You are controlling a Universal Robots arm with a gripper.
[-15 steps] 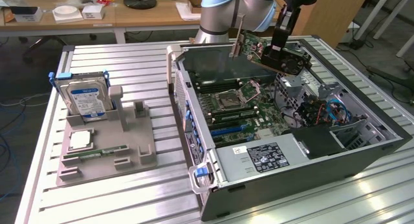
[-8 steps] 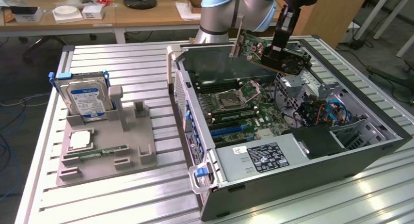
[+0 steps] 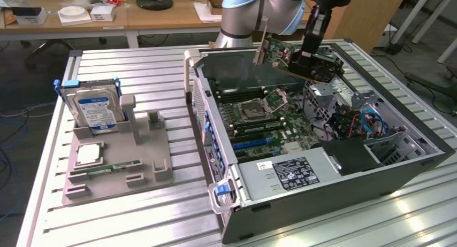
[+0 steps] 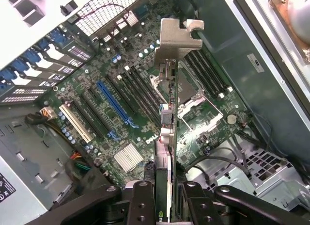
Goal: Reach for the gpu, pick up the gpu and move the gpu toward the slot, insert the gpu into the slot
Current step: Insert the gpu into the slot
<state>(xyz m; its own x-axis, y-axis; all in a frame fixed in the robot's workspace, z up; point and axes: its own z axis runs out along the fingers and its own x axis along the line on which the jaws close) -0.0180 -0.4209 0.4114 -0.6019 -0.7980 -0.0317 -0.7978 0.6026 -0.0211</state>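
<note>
Bench (image 3: 136, 62), slatted aluminium. On it lies an open black tower PC case (image 3: 400, 169) on its side, w/ the green motherboard (image 3: 286, 121) face-up inside. The grey-blue robot arm (image 3: 246, 12) comes in from the far edge, over the case's far end.

Gripper (image 4: 163, 188): black fingers (image 4: 140, 198) set narrow, clamped on both faces of the gpu (image 3: 280, 48) (thin flat green circuit card, black round fan, silver metal end bracket). The card is held in the air above the board and touches nothing else. In the wrist view it shows edge-on, w/ the bracket at the end farthest from the claw.

Slot (image 4: 115, 103): long narrow blue plastic connector, bare, among the black and white connectors.

Key relation: the slot is not under the card. It lies off to the side, toward the case's perforated rear panel (image 4: 109, 9) and lower down. In the exterior view it is nearer the camera than the held card. The card's long edge and the slot's long axis look angled to each other, not parallel. Judgement: card picked and in transit, not yet aligned or seated.
</note>
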